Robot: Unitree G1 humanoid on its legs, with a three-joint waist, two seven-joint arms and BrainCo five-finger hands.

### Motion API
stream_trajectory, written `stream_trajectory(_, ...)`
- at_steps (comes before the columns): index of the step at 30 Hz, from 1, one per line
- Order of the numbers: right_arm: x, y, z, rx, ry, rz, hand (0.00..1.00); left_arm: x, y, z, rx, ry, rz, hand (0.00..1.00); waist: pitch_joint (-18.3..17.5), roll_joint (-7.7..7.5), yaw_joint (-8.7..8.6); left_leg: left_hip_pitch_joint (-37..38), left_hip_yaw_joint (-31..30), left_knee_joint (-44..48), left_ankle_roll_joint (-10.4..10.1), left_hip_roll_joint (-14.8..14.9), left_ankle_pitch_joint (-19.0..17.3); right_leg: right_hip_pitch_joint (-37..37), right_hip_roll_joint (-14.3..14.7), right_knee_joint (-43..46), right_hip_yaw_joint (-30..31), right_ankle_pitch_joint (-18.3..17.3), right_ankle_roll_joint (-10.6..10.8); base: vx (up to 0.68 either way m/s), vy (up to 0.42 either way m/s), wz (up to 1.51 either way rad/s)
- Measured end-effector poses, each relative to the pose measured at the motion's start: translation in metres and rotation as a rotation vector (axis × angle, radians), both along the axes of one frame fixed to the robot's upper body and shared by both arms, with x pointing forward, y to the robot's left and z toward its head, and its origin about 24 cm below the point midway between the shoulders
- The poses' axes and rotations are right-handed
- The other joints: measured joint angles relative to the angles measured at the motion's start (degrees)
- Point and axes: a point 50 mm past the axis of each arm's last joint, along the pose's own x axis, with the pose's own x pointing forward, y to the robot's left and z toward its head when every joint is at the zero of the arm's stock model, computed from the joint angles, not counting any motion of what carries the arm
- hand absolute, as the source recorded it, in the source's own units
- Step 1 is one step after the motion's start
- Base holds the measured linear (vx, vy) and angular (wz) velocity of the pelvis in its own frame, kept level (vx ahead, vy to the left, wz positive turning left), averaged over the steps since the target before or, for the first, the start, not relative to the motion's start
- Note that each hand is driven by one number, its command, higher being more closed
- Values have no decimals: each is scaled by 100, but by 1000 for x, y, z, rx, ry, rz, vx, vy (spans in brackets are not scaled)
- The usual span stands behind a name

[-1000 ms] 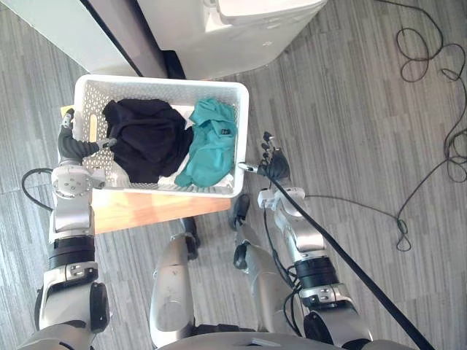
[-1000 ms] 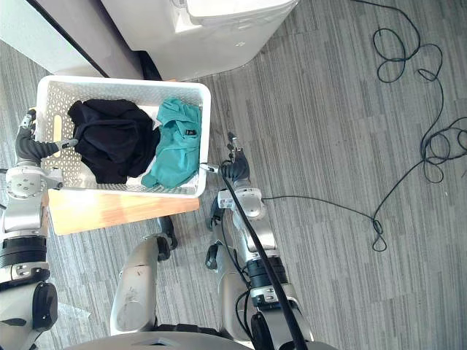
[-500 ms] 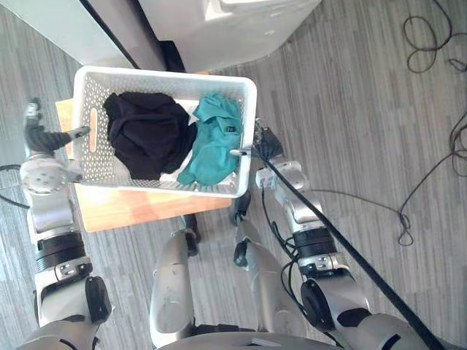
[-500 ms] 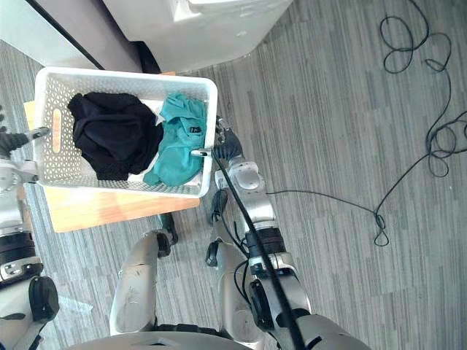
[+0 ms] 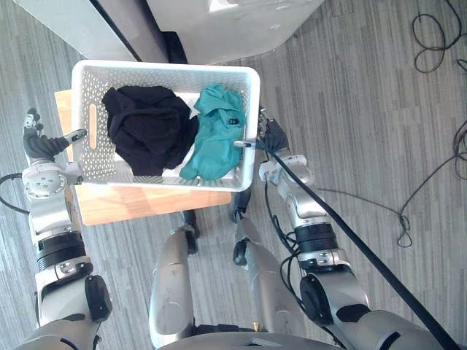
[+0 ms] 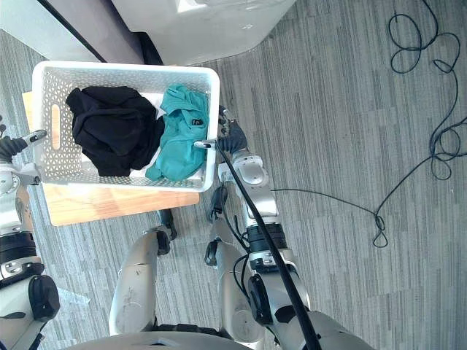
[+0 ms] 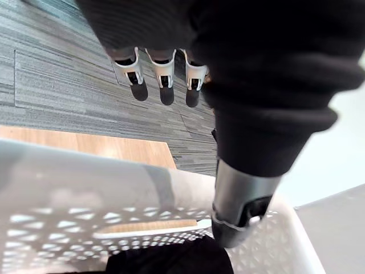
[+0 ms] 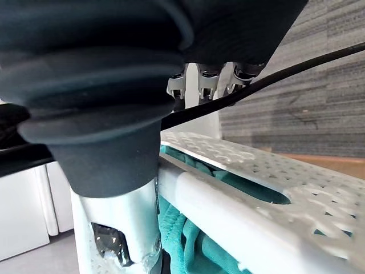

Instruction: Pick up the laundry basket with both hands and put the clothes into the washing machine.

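Right hand (image 5: 271,137): at the right end of the laundry basket (image 5: 168,68). Its thumb is hooked over the rim to the inside, against the teal cloth, and its fingers run down the outer face, so the end wall is between them but not yet pinched.

Left hand (image 5: 40,146): just beside the basket's left end. Its fingers (image 7: 162,71) are straight and point out over the floor (image 5: 350,109). The thumb tip is at the rim and nothing is held; the oval handle slot in that wall is unused.

Basket: over a low wooden stand (image 5: 139,204), overhanging its right and far edges. I cannot tell whether its base rests on the wood or is clear of it. A black garment (image 5: 146,131) fills the left half and a teal garment (image 5: 217,135) the right.

Washing machine (image 5: 233,25): just beyond the basket's far side.

Progress (judgement): early.
- No grasp made yet.
- Left: both hands' hold, the lift, the carry, and moving both garments into the machine.

Materials:
- Basket: white rigid plastic, rectangular, rounded corners, walls perforated with small holes, thick smooth rim.
- Garments: soft, crumpled, matte. The teal one carries a small dark label.
- Stand: pale, smooth wood.
- Machine: glossy white casing.
- Floor: grey with fine stripes.
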Motion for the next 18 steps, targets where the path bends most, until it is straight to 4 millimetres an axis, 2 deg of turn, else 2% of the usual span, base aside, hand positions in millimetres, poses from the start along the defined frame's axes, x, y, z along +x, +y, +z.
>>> stream_trajectory(6, -2, -8, 14, 1, -54, 1, 0, 16, -29, 5, 26, -7, -163, 0, -2, -4, -21, -190, 29, 18, 30, -31, 38, -167, -21, -54, 73, 97, 52, 0, 0, 0)
stream_trajectory(12, -5, -19, 20, -22, -83, -7, 0, 20, -40, 6, 8, -23, -226, 0, -4, -8, 4, -183, 63, -56, 44, -88, 75, -199, -68, -53, 89, 112, 35, 17, 14, 1)
stream_trajectory(18, -5, -19, 19, -21, -82, -6, 0, 22, -51, 10, 1, -46, -274, 0, -4, -8, 3, -190, 88, -93, 50, -121, 85, -228, -100, -53, 92, 122, 48, 17, 13, 1)
